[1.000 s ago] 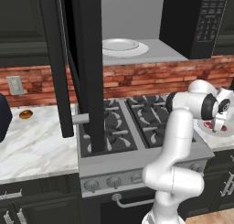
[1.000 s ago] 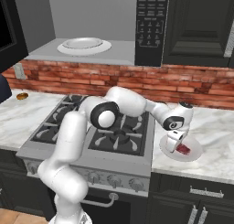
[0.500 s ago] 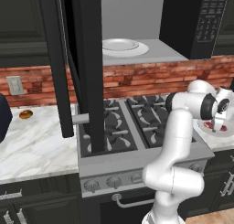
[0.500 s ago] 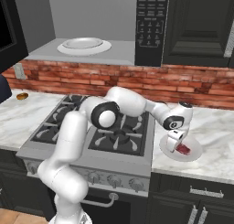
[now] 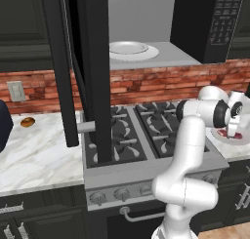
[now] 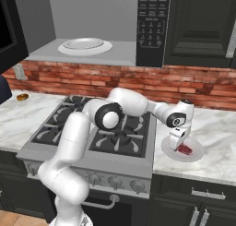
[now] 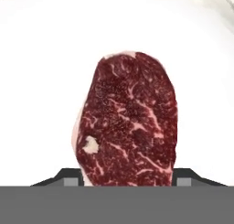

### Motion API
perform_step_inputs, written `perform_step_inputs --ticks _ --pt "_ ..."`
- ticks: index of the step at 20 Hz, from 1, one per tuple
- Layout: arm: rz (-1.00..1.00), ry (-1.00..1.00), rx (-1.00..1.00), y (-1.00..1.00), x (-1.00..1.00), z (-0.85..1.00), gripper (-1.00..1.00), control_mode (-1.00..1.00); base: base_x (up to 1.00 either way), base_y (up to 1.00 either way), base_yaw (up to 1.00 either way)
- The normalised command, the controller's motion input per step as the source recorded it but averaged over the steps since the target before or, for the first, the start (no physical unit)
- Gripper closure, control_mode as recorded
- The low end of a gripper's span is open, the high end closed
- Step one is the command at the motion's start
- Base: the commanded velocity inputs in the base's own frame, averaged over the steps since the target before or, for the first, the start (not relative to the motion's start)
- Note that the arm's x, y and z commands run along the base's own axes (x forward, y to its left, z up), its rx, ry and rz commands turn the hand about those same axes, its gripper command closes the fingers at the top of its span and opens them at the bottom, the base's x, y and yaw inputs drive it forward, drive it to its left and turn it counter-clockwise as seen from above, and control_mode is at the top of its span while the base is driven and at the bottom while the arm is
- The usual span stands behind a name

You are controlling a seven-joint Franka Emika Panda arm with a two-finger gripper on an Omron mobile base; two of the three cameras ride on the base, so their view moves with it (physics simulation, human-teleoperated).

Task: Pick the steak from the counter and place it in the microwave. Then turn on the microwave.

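on the counter right of the stove:
microwave [image 6: 115, 24]: above the stove, door [image 5: 93, 72] swung open, round plate [image 6: 85, 46] on its grey floor, keypad [image 6: 151, 22] on the right.
stove [image 6: 92, 128]: grey, black grates, between two marble stretches.
counter [image 6: 216, 142]: white marble; a white dish [image 6: 196, 152] lies on it just beside the stove.
arm [image 6: 133, 105]: reaches across the stove, bent down over the dish.
gripper [image 6: 177, 144]: lowered onto the dish, fingers [image 7: 68, 178] at both sides of the steak's near end; whether they clamp it, cannot tell.
steak [image 7: 130, 120]: flat on the dish, dark red with pale streaks.
orange-brown item [image 5: 28, 121]: far left on the counter.
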Motion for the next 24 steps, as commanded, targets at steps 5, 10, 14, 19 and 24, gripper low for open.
perform_step_inputs --ticks 5,10,14,19,24 --pt "-0.01 0.02 0.0 0.0 0.02 -0.18 1.0 -1.0 0.0 0.0 0.0" --pt "0.0 0.0 0.06 0.0 -0.11 0.0 1.0 -1.0 0.0 0.0 0.0" --pt "0.0 -0.01 0.06 -0.01 -0.29 0.05 1.0 -1.0 0.0 0.0 0.0" --pt "-0.01 -0.07 0.03 0.01 -0.29 0.04 1.0 -1.0 0.0 0.0 0.0" --pt "-0.01 -0.07 0.0 0.07 -0.23 0.2 1.0 -1.0 0.0 0.0 0.0"
